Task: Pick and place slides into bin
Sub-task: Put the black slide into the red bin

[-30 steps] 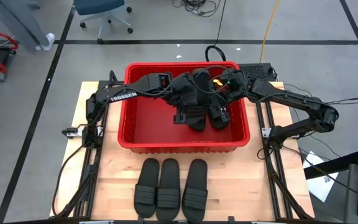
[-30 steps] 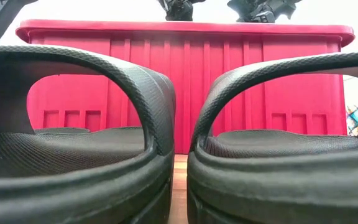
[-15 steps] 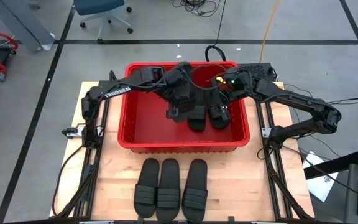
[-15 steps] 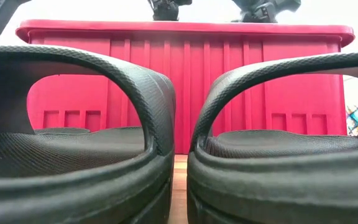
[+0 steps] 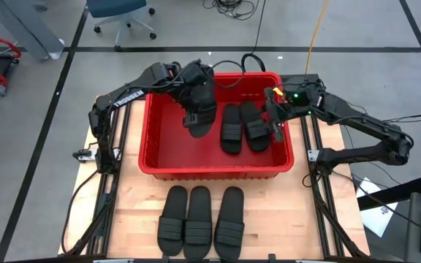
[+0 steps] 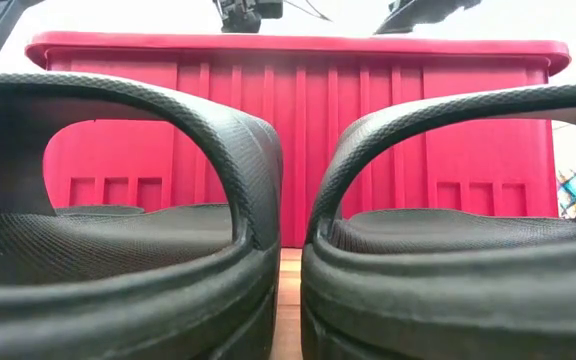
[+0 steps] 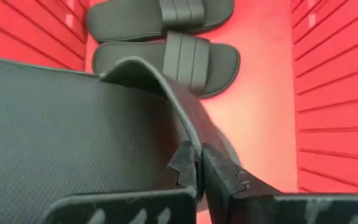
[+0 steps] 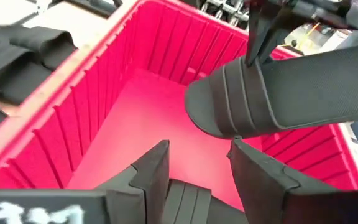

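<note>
Two black slides point(image 5: 231, 128) point(image 5: 253, 124) lie side by side, soles down, on the floor of the red bin point(image 5: 168, 166). A third slide point(image 5: 199, 117) hangs over the bin's left half, with my left gripper point(image 5: 194, 89) shut on it. My right gripper point(image 5: 276, 123) stands open just inside the bin's right wall, above the slides and touching nothing. Three more slides point(image 5: 198, 220) lie in a row on the table by its near edge. They fill the front of the low view point(image 6: 118, 250). My left gripper pinches the strap's edge point(image 7: 186, 138) of the slide between its two fingers, which come from above and point down. Only the thin strap wall lies between them. The slide hangs below the fingers, tilted, clear of the bin floor point(image 8: 272, 93).
The bin's rim point(image 6: 298, 44) and ribbed walls point(image 8: 73, 118) stand around both grippers. Bare red floor point(image 5: 168, 139) lies in the bin's left half. Bare wooden table point(image 5: 126, 212) shows to the left and right of the row of slides.
My right gripper has opened and let go of its slide, which now lies on the bin floor beside the other. It has then drawn back toward the bin's right wall. My left gripper has carried its slide up and toward the bin's far left corner.
</note>
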